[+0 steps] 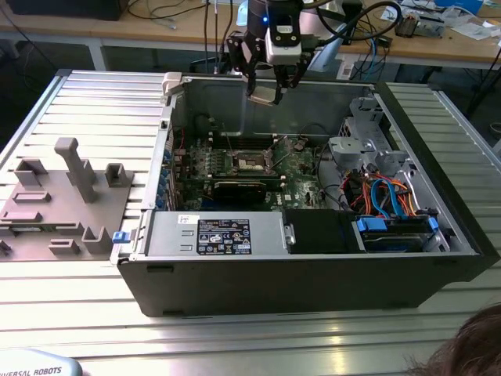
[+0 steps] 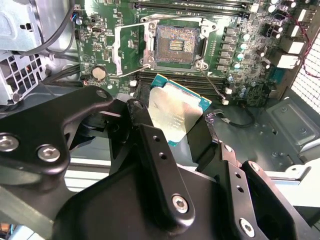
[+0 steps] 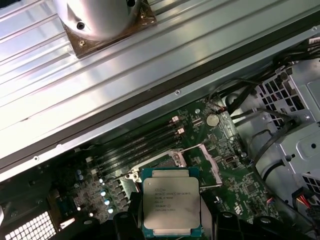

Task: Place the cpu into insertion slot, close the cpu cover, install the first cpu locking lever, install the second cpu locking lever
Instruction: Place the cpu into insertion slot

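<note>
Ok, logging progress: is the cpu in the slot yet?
Out: the end effector holds the cpu aloft; the slot is empty.

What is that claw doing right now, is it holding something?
The gripper is partly open, holding the chip.

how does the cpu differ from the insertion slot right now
The flat square silver-topped cpu is held in the black gripper, up off the green circuit board; the dark square silver-rimmed insertion slot sits fixed on that board. The cpu's top is solid shiny metal; the insertion slot is an open, empty recess. Both are square.
</note>
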Action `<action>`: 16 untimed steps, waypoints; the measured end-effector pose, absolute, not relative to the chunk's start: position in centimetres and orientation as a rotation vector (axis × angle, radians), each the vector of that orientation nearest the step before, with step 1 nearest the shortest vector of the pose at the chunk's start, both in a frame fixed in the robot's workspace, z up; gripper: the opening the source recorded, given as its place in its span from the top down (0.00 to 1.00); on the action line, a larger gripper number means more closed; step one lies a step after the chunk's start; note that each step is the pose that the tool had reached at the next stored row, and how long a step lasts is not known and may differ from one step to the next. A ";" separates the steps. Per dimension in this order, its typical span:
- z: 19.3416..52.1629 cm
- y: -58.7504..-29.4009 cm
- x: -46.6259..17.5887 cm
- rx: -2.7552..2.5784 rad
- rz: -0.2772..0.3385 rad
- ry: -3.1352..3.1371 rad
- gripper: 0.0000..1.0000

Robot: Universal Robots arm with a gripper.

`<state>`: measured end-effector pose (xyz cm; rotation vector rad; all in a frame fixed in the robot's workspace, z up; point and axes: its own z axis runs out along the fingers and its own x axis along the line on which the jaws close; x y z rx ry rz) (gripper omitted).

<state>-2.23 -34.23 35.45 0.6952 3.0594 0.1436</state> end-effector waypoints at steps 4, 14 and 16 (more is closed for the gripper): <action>35.4 -34.2 -2.2 0.715 0.144 3.054 0.46; 35.4 -34.2 -2.2 0.766 0.144 3.040 0.46; 35.4 -34.2 -2.2 0.774 0.143 3.038 0.46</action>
